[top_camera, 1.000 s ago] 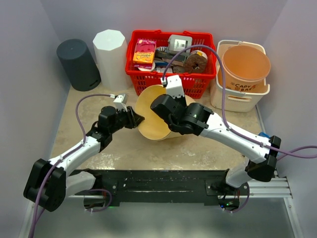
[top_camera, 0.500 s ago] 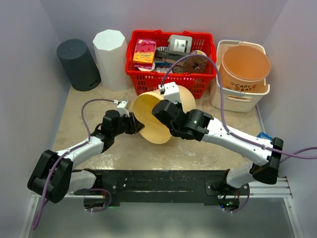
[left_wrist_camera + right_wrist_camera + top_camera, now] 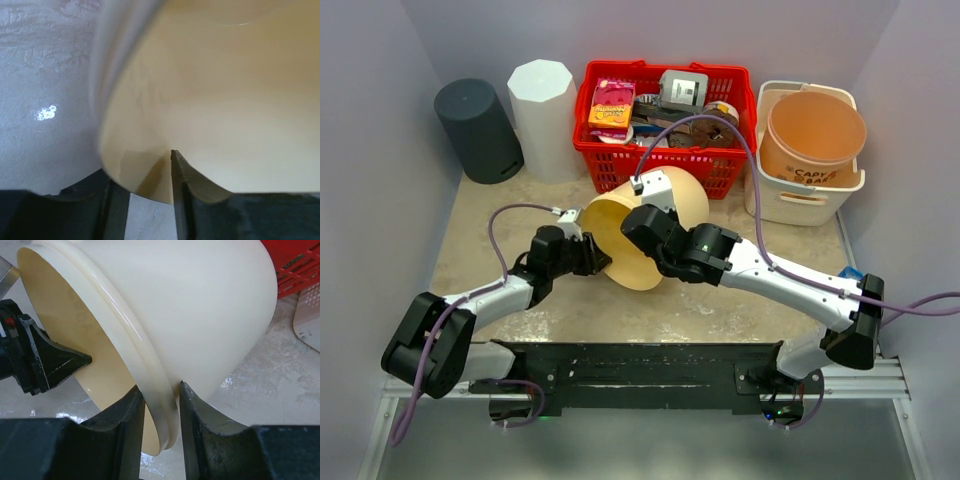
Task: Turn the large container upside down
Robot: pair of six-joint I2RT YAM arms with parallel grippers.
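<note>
Currently, large cream container (image 3: 655, 215) lies tipped mid-desk (image 3: 720, 300), mouth leftward, right end effector (image 3: 161, 392) pinching its rim, left end effector (image 3: 140, 170) astride it, clamping unclear; hazard: rim slips, container rolls into red basket (image 3: 720, 170).

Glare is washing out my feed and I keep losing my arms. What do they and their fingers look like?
The left arm and right arm have white links, black joints and bases. A purple cable loops to each wrist. The fingers are black and tapered.
</note>
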